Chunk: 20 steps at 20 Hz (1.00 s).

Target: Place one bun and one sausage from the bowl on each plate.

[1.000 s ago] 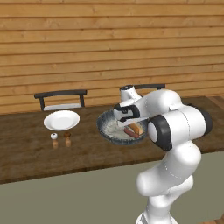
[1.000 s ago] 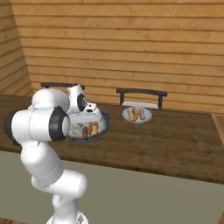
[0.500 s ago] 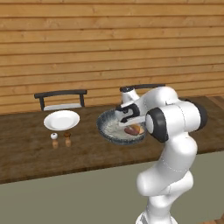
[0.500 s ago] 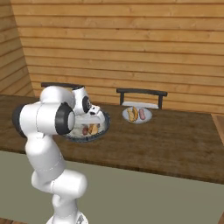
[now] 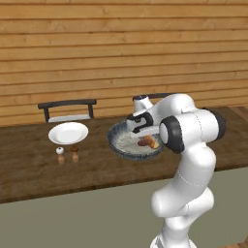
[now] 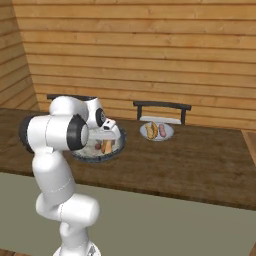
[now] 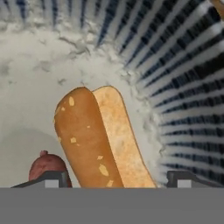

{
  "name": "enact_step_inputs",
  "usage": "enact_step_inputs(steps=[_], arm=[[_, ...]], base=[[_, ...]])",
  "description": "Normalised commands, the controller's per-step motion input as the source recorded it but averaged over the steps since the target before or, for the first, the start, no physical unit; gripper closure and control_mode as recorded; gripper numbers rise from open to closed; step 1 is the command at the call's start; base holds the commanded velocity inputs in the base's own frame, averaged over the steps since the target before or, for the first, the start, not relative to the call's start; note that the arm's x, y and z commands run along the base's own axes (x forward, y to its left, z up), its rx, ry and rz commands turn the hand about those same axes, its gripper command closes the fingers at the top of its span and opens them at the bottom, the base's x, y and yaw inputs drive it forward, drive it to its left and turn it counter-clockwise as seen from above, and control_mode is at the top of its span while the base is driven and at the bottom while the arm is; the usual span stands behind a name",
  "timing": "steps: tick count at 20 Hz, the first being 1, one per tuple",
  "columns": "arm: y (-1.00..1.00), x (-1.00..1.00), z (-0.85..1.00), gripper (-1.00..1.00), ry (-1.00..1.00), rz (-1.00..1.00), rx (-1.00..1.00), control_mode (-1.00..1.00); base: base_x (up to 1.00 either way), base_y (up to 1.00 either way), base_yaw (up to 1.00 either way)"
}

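The blue-grey patterned bowl (image 5: 117, 146) (image 6: 100, 159) (image 7: 183, 65) sits on the table with one bun (image 7: 98, 135) (image 5: 154, 143) (image 6: 107, 146) and one sausage (image 7: 47, 164) (image 5: 144, 142) lying side by side in it. My gripper (image 7: 116, 178) (image 5: 140, 131) hangs low inside the bowl, open, with one fingertip on each side of the bun and neither touching it. To the left stands a bare white plate (image 5: 68, 132). The other white plate (image 6: 156, 131), to the right, holds a bun and a sausage.
Salt and pepper shakers (image 5: 67, 152) stand in front of the bare plate. Two dark chairs (image 5: 68, 107) (image 6: 161, 111) are pushed in at the table's far side, against the wooden wall. The table's near edge runs just below the bowl.
The hand has come down into the bowl over the bun, and the arm's elbow has swung. The jaws have narrowed a little.
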Motion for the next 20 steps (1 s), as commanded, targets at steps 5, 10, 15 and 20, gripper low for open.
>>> enact_step_inputs(steps=[5, 10, 15, 20], arm=[[0.04, -0.02, -0.36, 1.00, 0.00, -0.07, 0.00, -1.00], [0.02, -0.22, -0.29, 1.00, 0.00, -0.08, 0.00, -1.00], [0.16, -0.06, 0.01, 1.00, -0.03, -0.04, 0.00, -1.00], [0.18, 0.00, 0.60, 1.00, -0.03, 0.00, 0.00, -1.00]], base=[[0.00, 0.00, 0.00], [0.00, 0.00, 0.00], [0.00, 0.00, 0.00], [0.00, 0.00, 0.00]])
